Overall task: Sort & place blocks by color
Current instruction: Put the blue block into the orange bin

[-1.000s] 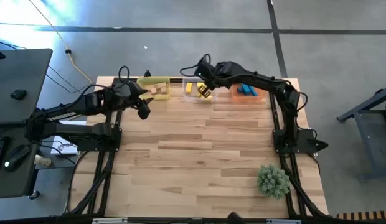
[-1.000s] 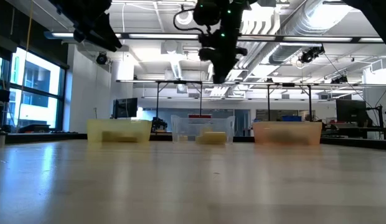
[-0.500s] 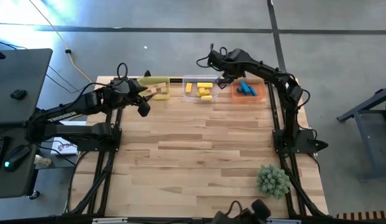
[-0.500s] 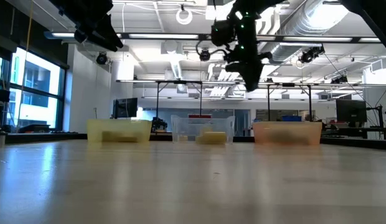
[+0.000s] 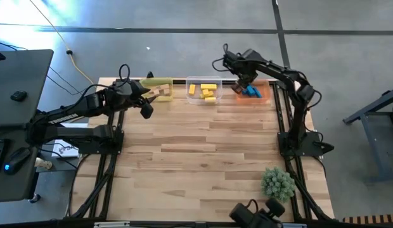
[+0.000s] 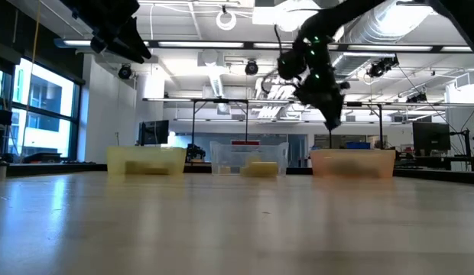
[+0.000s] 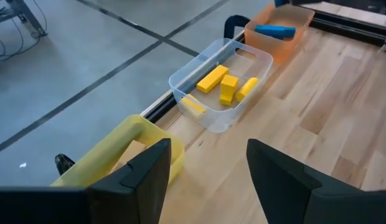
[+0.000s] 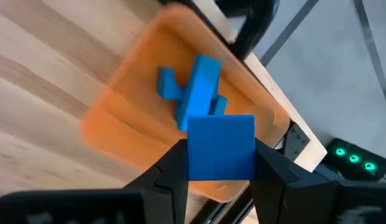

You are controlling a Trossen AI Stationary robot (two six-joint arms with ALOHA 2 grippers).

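Three tubs stand in a row along the table's far edge [image 5: 184, 81]: yellow tub [image 5: 157, 88], clear tub [image 5: 204, 90], orange tub [image 5: 251, 92]. Tan blocks [image 5: 162, 94] lie in the yellow tub, yellow blocks [image 7: 227, 84] in the clear tub, blue blocks [image 8: 194, 93] in the orange tub. The wide planked surface nearer the camera is open, save a green spiky ball [image 5: 277, 183] near the right front corner.

The right gripper [image 8: 220, 163] hangs above the orange tub, fingers closed on a blue block [image 8: 221, 148] pinched between them; in the low view it sits clear above the tub's rim [image 6: 352, 153], with air beneath. How close it is to the tub's back wall cannot be judged with certainty.

The left gripper [image 7: 205, 168] waits just beside the yellow tub at the table's left far corner, jaws spread, nothing between them.

Compared with a second ago, the right gripper has travelled from over the clear tub to over the orange tub. The left arm has not moved.
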